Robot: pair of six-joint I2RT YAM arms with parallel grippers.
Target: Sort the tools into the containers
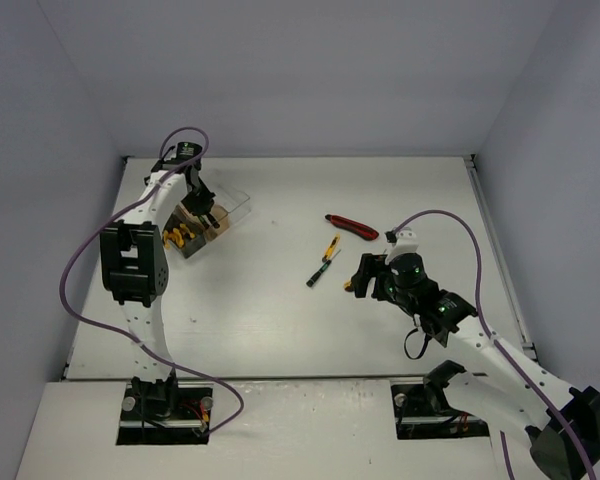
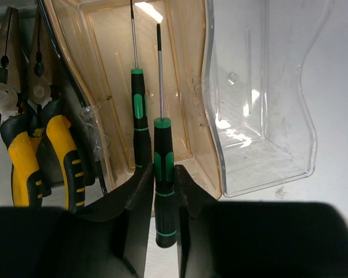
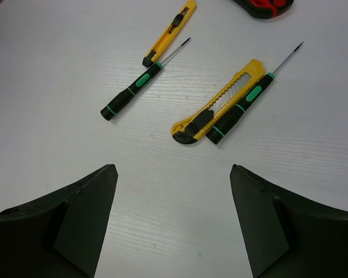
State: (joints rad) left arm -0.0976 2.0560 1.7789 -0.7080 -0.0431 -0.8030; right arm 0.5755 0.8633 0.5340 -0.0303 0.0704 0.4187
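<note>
My left gripper [image 2: 163, 171] is shut on the handle of a black-green screwdriver [image 2: 164, 197], whose shaft points into the amber bin [image 2: 107, 63]. A second black-green screwdriver [image 2: 139, 110] lies in that bin. Yellow-handled pliers [image 2: 40, 150] rest in the dark bin to the left, and the clear bin [image 2: 267, 116] holds nothing. My right gripper [image 3: 173, 169] hangs open over the table. Ahead of it lie a yellow utility knife [image 3: 217, 108] beside a screwdriver [image 3: 243, 107], then a smaller yellow knife [image 3: 169, 32] and another screwdriver [image 3: 133, 90]. A red-black utility knife [image 1: 352, 228] lies farther back.
The three joined containers [image 1: 215, 215] stand at the back left of the white table, under my left gripper [image 1: 202, 200]. My right gripper [image 1: 358, 277] is mid-table on the right. Grey walls close in the table on three sides.
</note>
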